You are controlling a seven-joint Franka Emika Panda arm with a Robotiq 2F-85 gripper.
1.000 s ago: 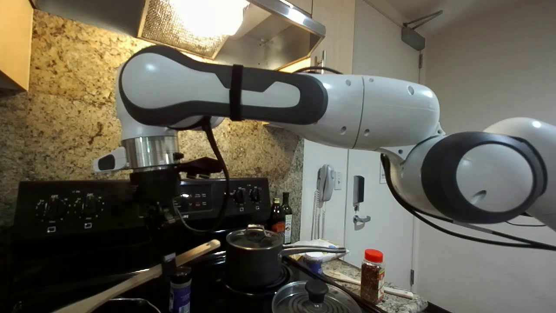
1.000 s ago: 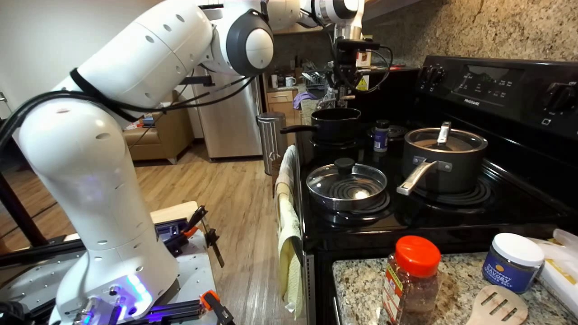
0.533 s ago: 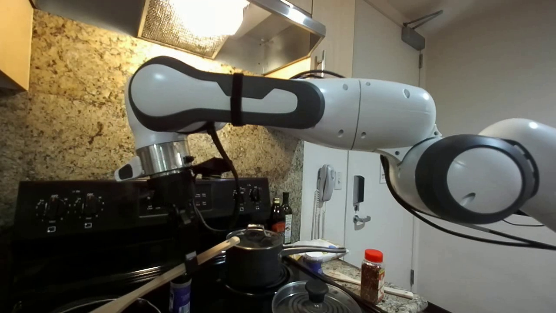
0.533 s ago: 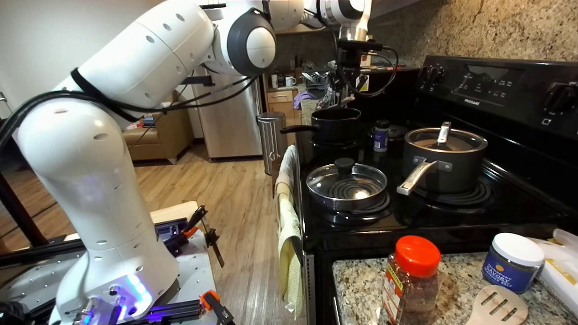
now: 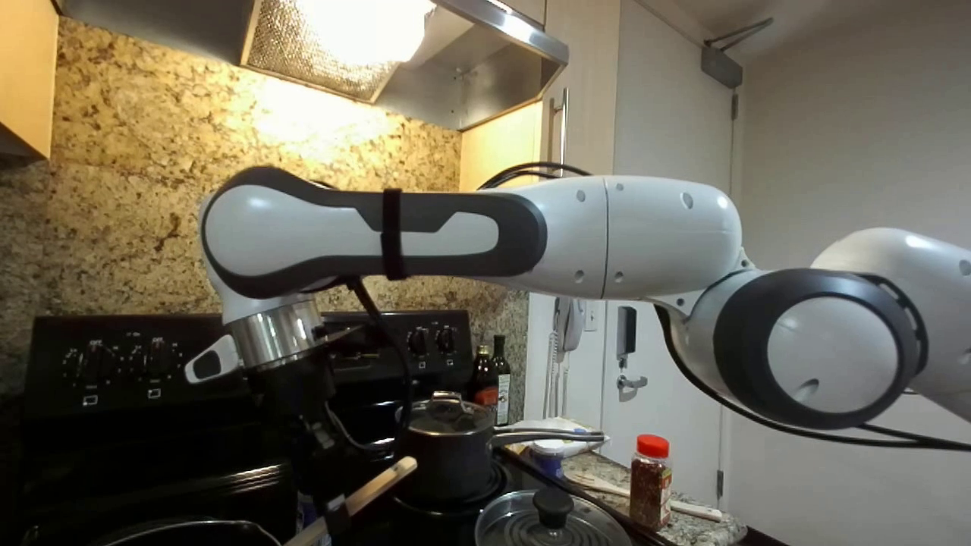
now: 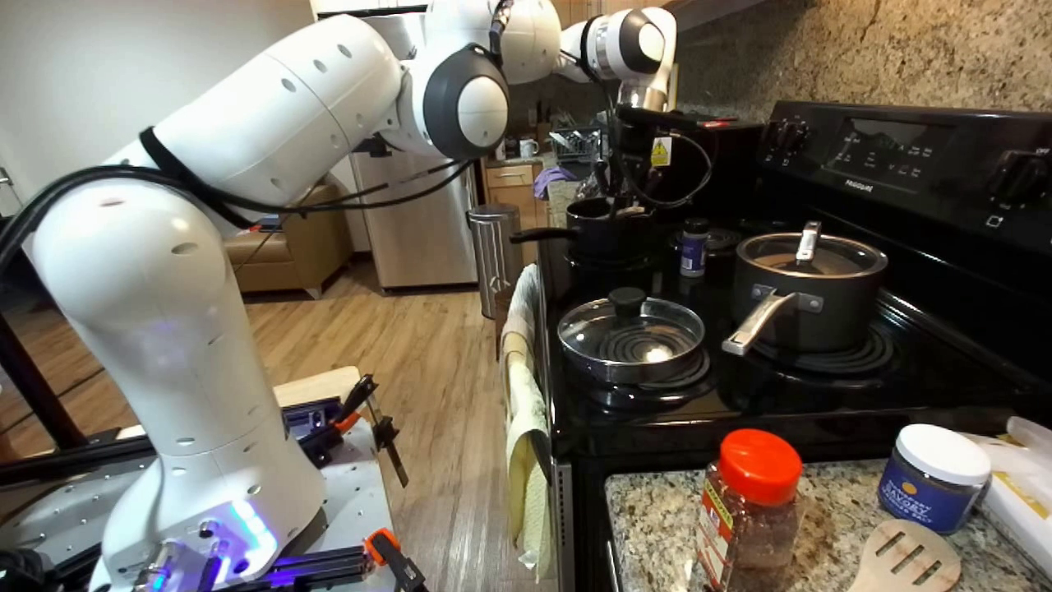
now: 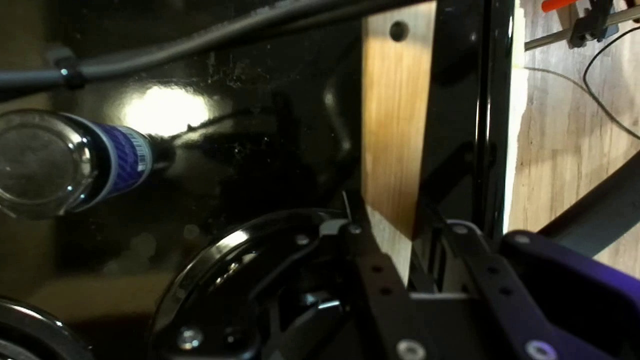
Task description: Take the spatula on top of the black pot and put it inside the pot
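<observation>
Though aslant, spatula (image 7: 394,125) (hdl (image 5: 381,484)) w/in tool (image 7: 391,215)

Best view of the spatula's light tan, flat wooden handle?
Wrist view. The spatula's light tan, flat wooden handle appears large, with the round hole near its end clear and the jaws flanking it. Exterior views give less: a slanting length, cropped by the bottom edge, or a small pale bit, probably its end.

We read FRIGIDAIRE on the black stove panel (image 6: 920,185) and SAVORY on a white-lidded jar (image 6: 934,478) — beyond them, a white sign (image 6: 662,158) bears a yellow warning triangle (image 6: 660,151). In the wrist view, a barcode (image 7: 143,154) marks the purple label (image 7: 121,159) of a bottle (image 7: 47,162).
</observation>
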